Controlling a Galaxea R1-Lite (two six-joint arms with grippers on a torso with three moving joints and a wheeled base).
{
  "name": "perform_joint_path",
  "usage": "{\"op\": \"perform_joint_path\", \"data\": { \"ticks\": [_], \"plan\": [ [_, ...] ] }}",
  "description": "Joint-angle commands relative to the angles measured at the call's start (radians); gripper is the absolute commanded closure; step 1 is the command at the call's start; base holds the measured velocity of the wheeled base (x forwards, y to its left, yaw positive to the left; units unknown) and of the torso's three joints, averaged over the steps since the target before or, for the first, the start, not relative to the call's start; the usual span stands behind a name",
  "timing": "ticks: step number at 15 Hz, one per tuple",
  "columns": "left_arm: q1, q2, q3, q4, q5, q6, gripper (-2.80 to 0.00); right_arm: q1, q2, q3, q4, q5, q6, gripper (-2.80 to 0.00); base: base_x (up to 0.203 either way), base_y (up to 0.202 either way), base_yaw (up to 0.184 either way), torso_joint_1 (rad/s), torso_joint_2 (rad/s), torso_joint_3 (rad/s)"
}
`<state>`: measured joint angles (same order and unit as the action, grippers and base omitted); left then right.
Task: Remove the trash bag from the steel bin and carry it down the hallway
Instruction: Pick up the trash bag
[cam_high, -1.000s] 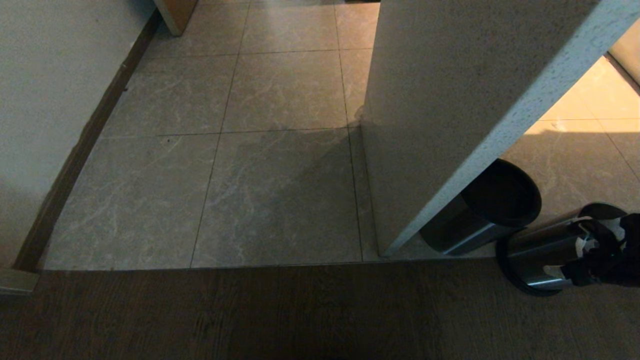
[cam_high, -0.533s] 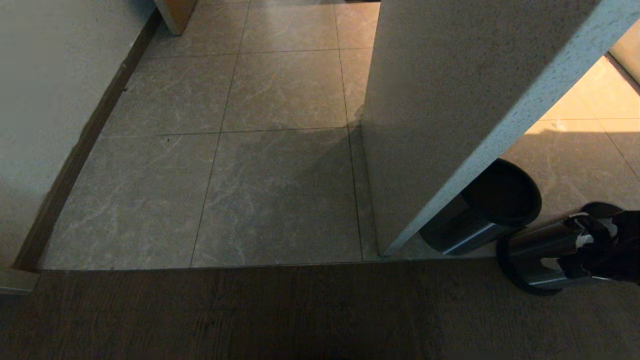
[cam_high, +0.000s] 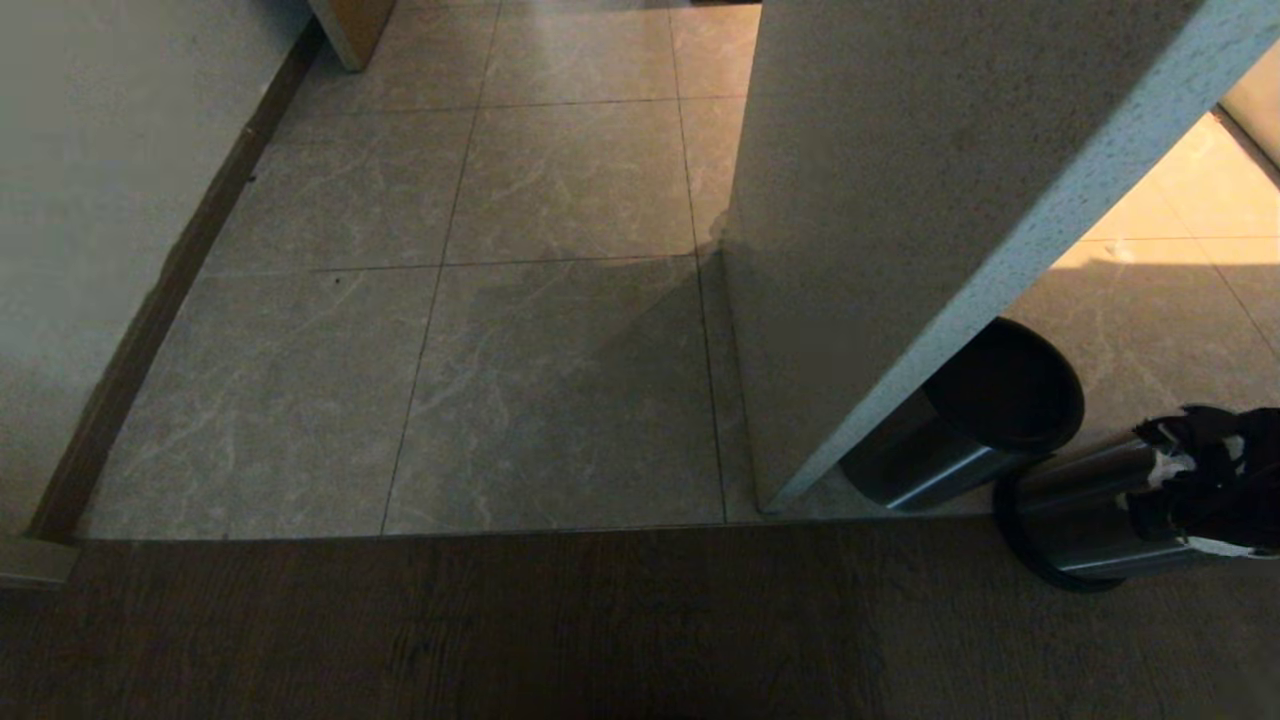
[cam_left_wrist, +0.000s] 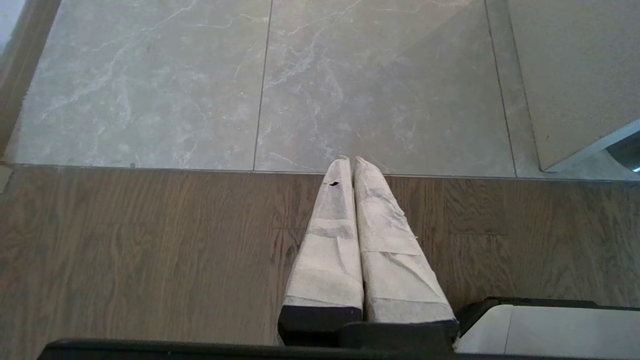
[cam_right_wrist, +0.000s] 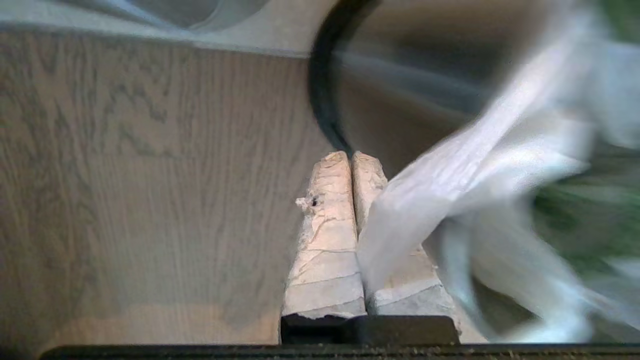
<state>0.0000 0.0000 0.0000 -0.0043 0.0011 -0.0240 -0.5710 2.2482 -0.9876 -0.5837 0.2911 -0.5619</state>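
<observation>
The steel bin (cam_high: 1080, 515) stands on the wood floor at the far right, with a black foot ring. My right gripper (cam_high: 1185, 490) is at its rim, mostly past the picture's edge. In the right wrist view its taped fingers (cam_right_wrist: 327, 215) are pressed together, right gripper (cam_right_wrist: 352, 157) shut. A strip of the white trash bag (cam_right_wrist: 480, 160) comes out from between them, with green print beside it; the bin's black ring (cam_right_wrist: 320, 100) is just beyond the tips. My left gripper (cam_left_wrist: 351, 160) is parked and shut over the wood floor. The hallway tiles (cam_high: 560, 380) stretch ahead.
A second steel bin (cam_high: 925, 465) with a dark mouth stands behind the first, against a white wall corner (cam_high: 900, 200). A wall with a dark baseboard (cam_high: 150, 320) borders the hallway on the left. Wood flooring (cam_high: 500, 630) meets the tiles in a straight line.
My right gripper's fingers, spread apart at the bin's rim a second ago, have closed, and white plastic now shows at them. The left arm and the camera have stayed still.
</observation>
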Motion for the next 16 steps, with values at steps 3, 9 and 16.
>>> {"op": "perform_joint_path", "data": {
  "ticks": [3,9,16],
  "plan": [
    [0.000,0.000,0.000,0.000,0.000,-0.001,0.00,-0.052,-0.146,0.027,0.044,0.004,-0.011,0.00,0.000,0.000,0.000,0.000,0.00,0.000],
    [0.000,-0.001,0.001,0.000,0.000,-0.001,0.00,-0.165,-0.217,0.042,0.056,0.001,-0.106,0.00,0.000,0.000,0.000,0.000,0.00,0.000],
    [0.000,0.000,0.000,0.000,0.000,-0.001,0.00,-0.268,-0.161,0.004,0.008,0.000,-0.156,0.00,0.000,0.000,0.000,0.000,0.00,0.000]
  ]
}}
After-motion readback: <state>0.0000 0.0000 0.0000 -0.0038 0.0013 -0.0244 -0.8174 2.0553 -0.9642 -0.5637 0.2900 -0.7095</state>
